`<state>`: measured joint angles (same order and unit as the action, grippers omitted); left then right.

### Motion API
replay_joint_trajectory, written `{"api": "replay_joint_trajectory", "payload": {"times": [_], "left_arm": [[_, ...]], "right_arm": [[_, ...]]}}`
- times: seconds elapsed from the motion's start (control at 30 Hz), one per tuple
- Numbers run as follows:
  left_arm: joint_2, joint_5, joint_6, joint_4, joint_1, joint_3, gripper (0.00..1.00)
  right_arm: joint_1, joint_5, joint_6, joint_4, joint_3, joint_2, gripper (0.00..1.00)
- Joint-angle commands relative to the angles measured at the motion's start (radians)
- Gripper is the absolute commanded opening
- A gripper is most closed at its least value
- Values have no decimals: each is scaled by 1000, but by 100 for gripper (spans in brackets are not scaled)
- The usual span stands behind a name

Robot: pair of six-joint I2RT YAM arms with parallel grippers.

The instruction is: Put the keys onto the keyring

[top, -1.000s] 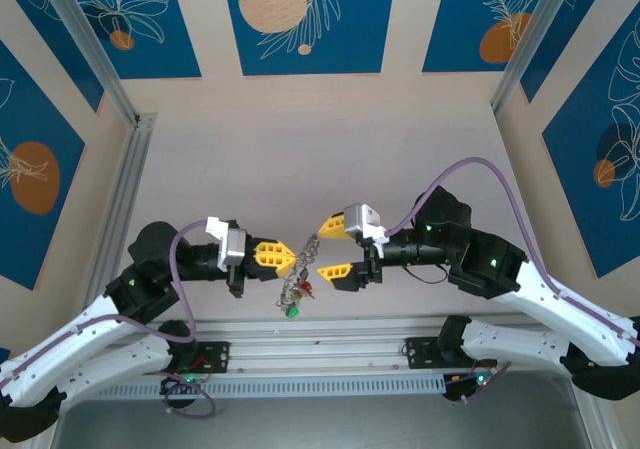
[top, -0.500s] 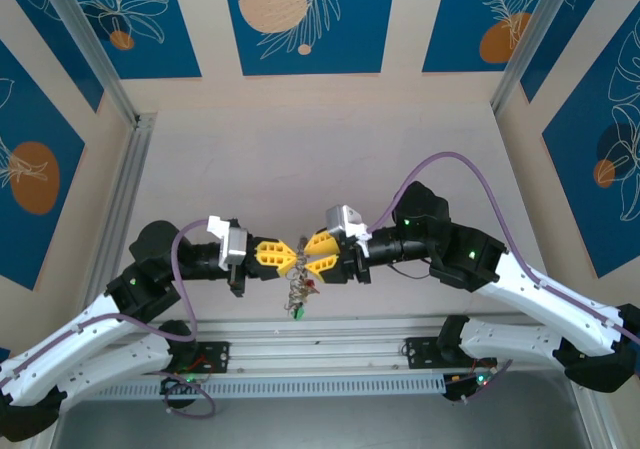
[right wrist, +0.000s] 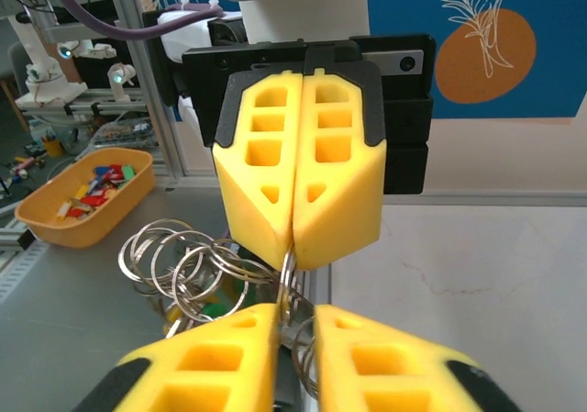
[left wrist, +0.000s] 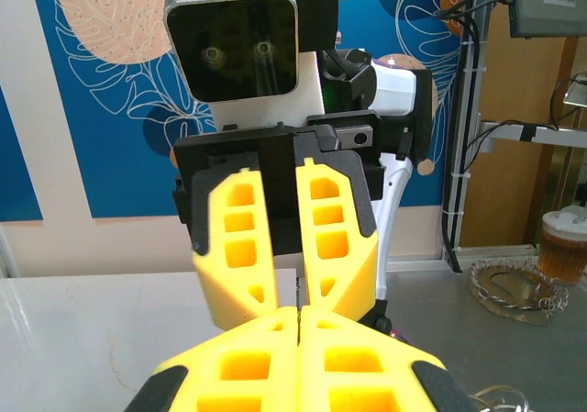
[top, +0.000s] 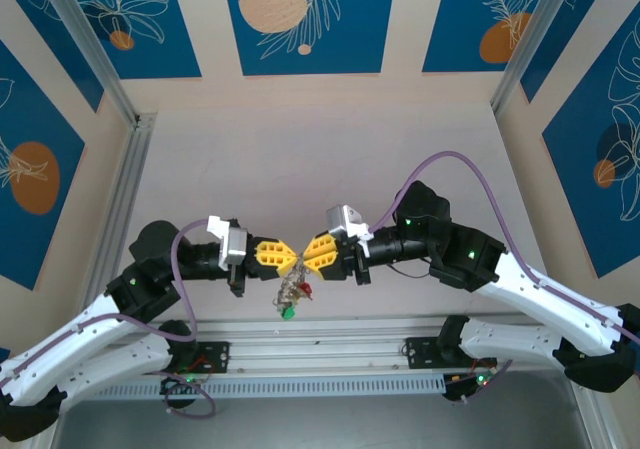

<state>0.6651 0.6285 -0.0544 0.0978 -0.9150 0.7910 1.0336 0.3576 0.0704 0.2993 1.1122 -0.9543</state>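
**Two hands meet tip to tip on the keyring**

Blue panels printed with white leaves and orange discs wall in a pale desk (top: 320, 159). From above, the left hand (top: 293, 260) and the right hand (top: 305, 254) meet tip to tip over the desk's near edge, midway between the two arms. The keyring (top: 291, 287) hangs just below that meeting point as a small tangle of grey metal. The keys dangle from it, one with a red head (top: 304, 290) and one with a green head (top: 288, 313).

At the left wrist, the left hand (left wrist: 300, 325) has its yellow fingers pressed flat together. The right hand (left wrist: 298, 297) faces it nose to nose, its fingers parted at the base and drawn in at the tips.

At the right wrist, the right hand (right wrist: 295, 316) is closed down to a thin slot, and a wire of the keyring (right wrist: 183, 261) runs through that slot. Opposite, the left hand (right wrist: 293, 247) is clamped tight, with the same wire coming out from between its tips. Loops of the keyring fan out to the left of the two hands. An orange bin (right wrist: 55, 224) of coloured pieces sits far back on the left.
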Motion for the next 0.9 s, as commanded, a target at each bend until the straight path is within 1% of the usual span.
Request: {"api": "replay_joint_trajectory", "payload": {"times": [0.0,0.13,0.27,0.5,0.6,0.63,0.67,0.73,0.8,0.83,0.87], "left_arm": [[-4,15,-9,83,-5,22,0],[-1,15,-10,86,-4,18,0],[-4,13,-9,88,-4,15,0],[-2,4,-2,72,-4,18,0],[15,-5,21,1,-4,47,0],[21,-13,38,-49,-4,68,0],[28,-18,58,-101,-4,90,2],[39,-34,112,-228,-4,150,19],[45,-52,167,-349,-5,208,31],[50,-66,195,-409,-3,241,35],[56,-78,218,-459,-4,271,37]], "right_arm": [[6,38,-4,-1,-9,-9,15],[7,47,-2,-2,-8,-13,11],[7,44,2,-1,-9,-16,0],[6,12,19,17,-6,3,0],[3,-29,24,54,17,14,0],[1,-58,25,77,33,12,0],[-1,-84,24,102,49,8,0],[-13,-107,36,160,83,-8,0],[-21,-99,54,212,115,-24,0],[-25,-91,69,252,138,-37,0],[-25,-82,82,285,160,-51,0]]}}
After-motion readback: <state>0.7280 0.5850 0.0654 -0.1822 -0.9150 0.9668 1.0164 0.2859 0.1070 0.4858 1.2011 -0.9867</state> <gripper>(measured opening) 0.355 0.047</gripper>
